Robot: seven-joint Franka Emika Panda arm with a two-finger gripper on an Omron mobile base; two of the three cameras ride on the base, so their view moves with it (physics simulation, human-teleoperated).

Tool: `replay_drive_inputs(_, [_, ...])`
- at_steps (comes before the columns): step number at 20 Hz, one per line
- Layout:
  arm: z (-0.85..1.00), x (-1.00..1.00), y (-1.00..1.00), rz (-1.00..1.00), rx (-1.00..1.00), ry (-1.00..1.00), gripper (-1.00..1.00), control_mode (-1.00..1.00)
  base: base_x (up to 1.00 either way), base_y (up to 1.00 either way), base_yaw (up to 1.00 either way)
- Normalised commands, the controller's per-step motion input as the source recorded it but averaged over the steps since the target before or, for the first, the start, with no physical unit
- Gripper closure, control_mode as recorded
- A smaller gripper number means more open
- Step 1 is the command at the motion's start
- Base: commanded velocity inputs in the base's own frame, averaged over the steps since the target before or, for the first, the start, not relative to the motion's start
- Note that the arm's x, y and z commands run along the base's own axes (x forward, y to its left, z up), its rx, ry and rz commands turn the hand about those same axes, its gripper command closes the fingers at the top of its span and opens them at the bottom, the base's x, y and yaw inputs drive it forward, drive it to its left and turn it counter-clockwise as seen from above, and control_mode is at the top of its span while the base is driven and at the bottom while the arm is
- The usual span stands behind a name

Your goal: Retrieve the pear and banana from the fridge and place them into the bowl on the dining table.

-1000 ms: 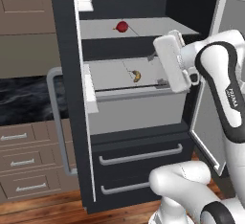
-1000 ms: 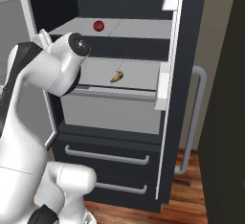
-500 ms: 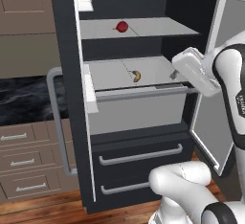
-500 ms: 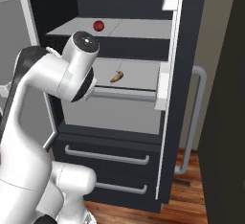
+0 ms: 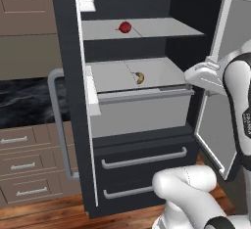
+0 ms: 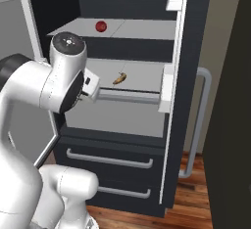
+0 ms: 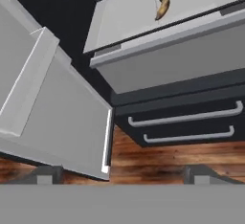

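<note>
Fridge (image 5: 142, 140): both doors open; pale grey interior on show.
Upper shelf (image 5: 147, 27): one small red round item (image 5: 125, 27) toward the back.
Lower shelf (image 5: 122, 74): banana (image 5: 140, 78) lying alone, near the front edge.
Left base view: tan drawer cabinet (image 5: 24, 159) beside the fridge.
Hand view: both lower drawers (image 7: 184, 122) with bar handles, wood floor (image 7: 158, 161), open door panel at left.
Pincer (image 7: 122, 174): jaws spread wide, empty, well apart from the banana.
</note>
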Motion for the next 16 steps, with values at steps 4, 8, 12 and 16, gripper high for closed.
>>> replay_drive_inputs(4, [0.00, -0.53, -0.18, 0.12, -0.04, -0.09, -1.00, -1.00, 0.00, 0.00, 0.00])
replay_drive_inputs(8, [0.00, -0.58, -0.14, 0.11, -0.03, -0.08, -1.00, -1.00, 0.00, 0.00, 0.00])
replay_drive_inputs(12, [0.00, -0.08, 0.05, 0.02, -0.15, 0.00, -1.00, -1.00, 0.00, 0.00, 0.00])
replay_drive_inputs(16, [-0.09, 0.15, 0.04, -0.02, -0.12, 0.00, -1.00, -1.00, 0.00, 0.00, 0.00])
